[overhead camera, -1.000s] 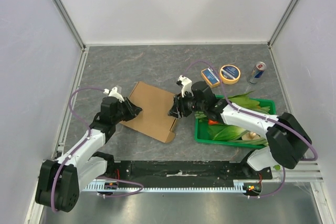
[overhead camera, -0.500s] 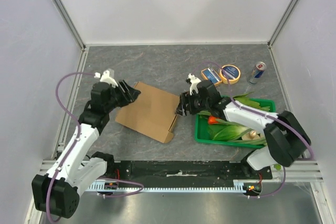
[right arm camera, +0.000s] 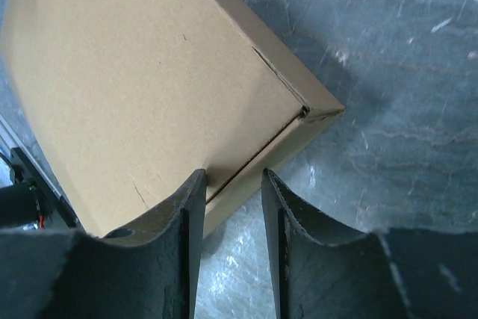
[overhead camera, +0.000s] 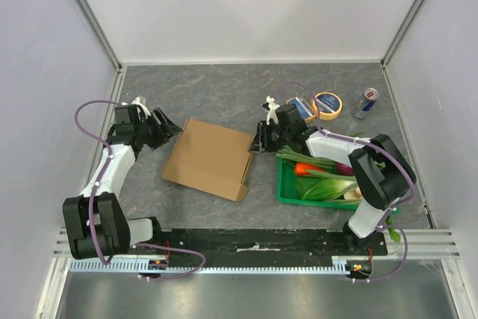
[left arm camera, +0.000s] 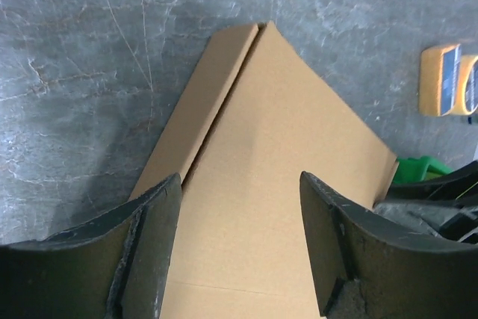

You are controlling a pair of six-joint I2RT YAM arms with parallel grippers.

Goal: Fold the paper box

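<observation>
The paper box point(overhead camera: 209, 159) is a plain brown cardboard mailer lying flat with its lid down on the grey table, left of centre. My left gripper point(overhead camera: 167, 125) hovers off its far left corner, open. In the left wrist view the box point(left arm camera: 261, 184) fills the space beyond the wide-apart fingers point(left arm camera: 240, 184), which touch nothing. My right gripper point(overhead camera: 256, 142) is at the box's far right edge. In the right wrist view its fingers point(right arm camera: 231, 177) stand a little apart and straddle the side wall of the box point(right arm camera: 134, 80), one tip on the lid and one over the table.
A green crate point(overhead camera: 286, 188) of vegetables stands right of the box, under the right arm. Behind it lie a small packet point(overhead camera: 300, 107), a yellow tape roll point(overhead camera: 327, 104) and a can point(overhead camera: 365, 102). White walls close off the left, right and back.
My left arm has swung back and to the left, off the box's left edge, and its jaws have opened. My right gripper has moved towards the box's far right corner and its jaws have narrowed.
</observation>
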